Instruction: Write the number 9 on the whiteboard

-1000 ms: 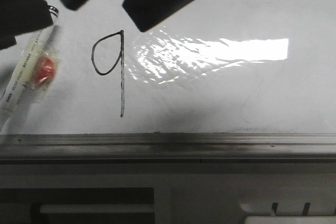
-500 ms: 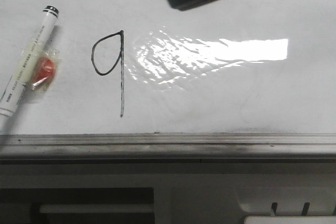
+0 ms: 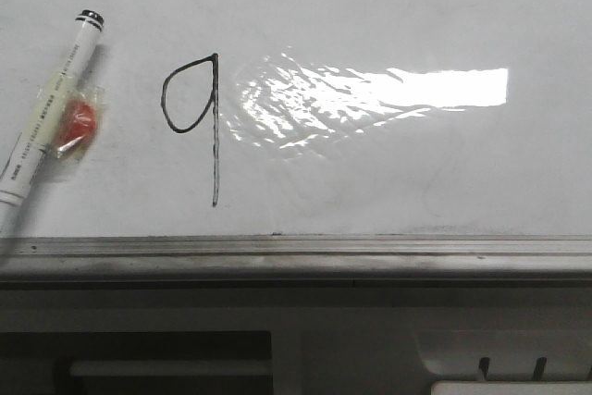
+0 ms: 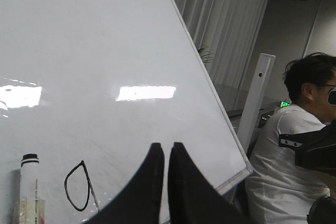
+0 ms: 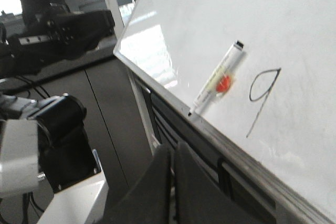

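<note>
With the number 9 complete on the whiteboard, I hold my left gripper and right gripper closed, empty, clear of the marker.

One whiteboard; one drawn number 9; one marker, with one red tag on it; two grippers, left and right; one person.

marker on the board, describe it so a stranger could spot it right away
Start at the big glossy whiteboard and its grey rail. The marker lies at the far left, beside the drawn number 9. It alone is a solid object: white barrel, black-ringed end, red blob taped on.
</note>
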`<state>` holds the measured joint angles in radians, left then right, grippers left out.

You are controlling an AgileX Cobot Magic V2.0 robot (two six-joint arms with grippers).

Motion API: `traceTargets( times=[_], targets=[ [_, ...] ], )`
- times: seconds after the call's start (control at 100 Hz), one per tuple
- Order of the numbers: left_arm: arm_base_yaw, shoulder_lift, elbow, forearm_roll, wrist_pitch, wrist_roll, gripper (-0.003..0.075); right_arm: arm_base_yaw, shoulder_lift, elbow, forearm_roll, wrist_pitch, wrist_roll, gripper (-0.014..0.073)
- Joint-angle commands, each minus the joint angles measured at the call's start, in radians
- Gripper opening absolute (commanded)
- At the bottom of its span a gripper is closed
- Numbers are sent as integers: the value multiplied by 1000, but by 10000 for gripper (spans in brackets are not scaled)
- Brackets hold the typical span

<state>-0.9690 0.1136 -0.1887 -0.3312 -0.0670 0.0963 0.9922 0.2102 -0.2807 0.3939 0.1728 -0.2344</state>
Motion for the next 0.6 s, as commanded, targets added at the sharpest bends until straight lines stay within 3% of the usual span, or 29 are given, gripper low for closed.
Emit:
traceTargets(
  times=[0.0,0.59],
  targets=[
    [-2,4,-28,5,-54,2,-20,1,-62,-19,-6,-74,-11,-49],
    [-2,4,-28,5,-54,2,-20,1,-120,-19,-6,-76,-11,-49]
  ],
)
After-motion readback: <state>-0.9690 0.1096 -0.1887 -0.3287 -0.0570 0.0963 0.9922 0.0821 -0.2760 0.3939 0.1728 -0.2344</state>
